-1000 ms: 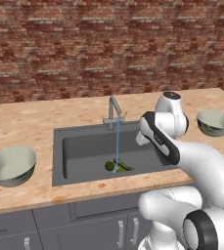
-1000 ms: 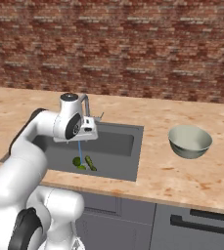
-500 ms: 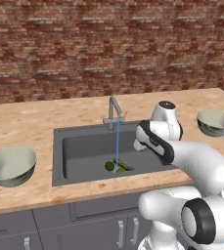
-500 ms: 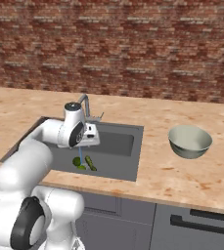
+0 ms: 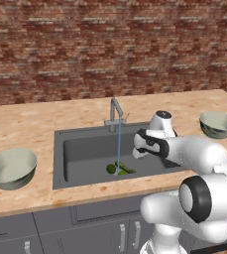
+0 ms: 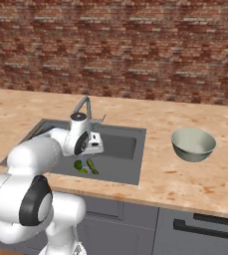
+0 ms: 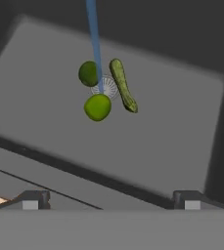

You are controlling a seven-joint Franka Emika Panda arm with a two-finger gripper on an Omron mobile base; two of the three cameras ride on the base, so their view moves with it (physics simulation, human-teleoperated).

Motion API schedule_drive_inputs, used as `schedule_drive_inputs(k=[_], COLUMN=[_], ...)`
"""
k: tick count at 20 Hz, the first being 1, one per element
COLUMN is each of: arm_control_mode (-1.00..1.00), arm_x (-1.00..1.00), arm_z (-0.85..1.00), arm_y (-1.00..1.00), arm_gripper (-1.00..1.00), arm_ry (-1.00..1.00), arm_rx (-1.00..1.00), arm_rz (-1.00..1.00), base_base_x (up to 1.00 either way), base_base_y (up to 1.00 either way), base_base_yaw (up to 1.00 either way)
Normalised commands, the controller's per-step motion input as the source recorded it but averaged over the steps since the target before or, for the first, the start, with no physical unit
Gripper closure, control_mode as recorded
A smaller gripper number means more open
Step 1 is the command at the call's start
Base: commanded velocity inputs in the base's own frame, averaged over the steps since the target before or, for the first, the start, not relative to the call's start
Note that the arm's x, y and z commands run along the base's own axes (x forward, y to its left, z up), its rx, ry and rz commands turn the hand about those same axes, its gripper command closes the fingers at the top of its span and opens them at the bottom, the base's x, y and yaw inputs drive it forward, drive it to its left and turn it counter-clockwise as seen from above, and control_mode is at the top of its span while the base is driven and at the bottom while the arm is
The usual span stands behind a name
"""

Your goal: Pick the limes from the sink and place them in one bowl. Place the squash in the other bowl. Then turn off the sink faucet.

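Jaws spread wide and holding nothing, the gripper (image 7: 111,199) hung above the sink (image 5: 75,149), tipped down toward the basin floor so that I could look straight along it at the produce. From the hand view I had two limes (image 7: 97,107) lying close on either side of the drain (image 7: 106,87), with the squash (image 7: 123,84) just beside them, slanting past the drain's far edge. The water stream (image 7: 95,44) fell between them onto the drain, which I judged was why all three sat gathered there at the low point of the basin. Nothing had been lifted yet, so I took this as the approach to the first lime. The sink faucet (image 5: 116,111) stood at the back rim, running. One bowl (image 5: 11,167) waited on the counter (image 5: 30,119) to the sink's left and the other bowl (image 5: 218,124) to its right, each well apart from the basin, so either drop-off would need a long swing. The brick wall (image 5: 110,49) closed off the back.
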Motion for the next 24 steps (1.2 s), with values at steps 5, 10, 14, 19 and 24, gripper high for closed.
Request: schedule_drive_inputs(k=[5,10,14,19,24], arm_control_mode=[-1.00,-1.00,-1.00,-1.00,-1.00], arm_x=[0.29,0.28,0.28,0.15,0.00], arm_z=[-0.40,-0.38,-0.38,-0.30,-0.21], arm_y=[0.00,0.00,0.00,0.00,0.00], arm_gripper=[-1.00,-1.00,-1.00,-1.00,-1.00], arm_ry=[0.09,0.09,0.13,0.04,0.00], arm_rx=[0.00,0.00,0.00,0.00,0.00], arm_rz=[0.04,0.04,0.03,0.00,0.00], base_base_x=[0.00,0.00,0.00,0.00,0.00], base_base_y=[0.00,0.00,0.00,0.00,0.00], base_base_yaw=[0.00,0.00,0.00,0.00,0.00])
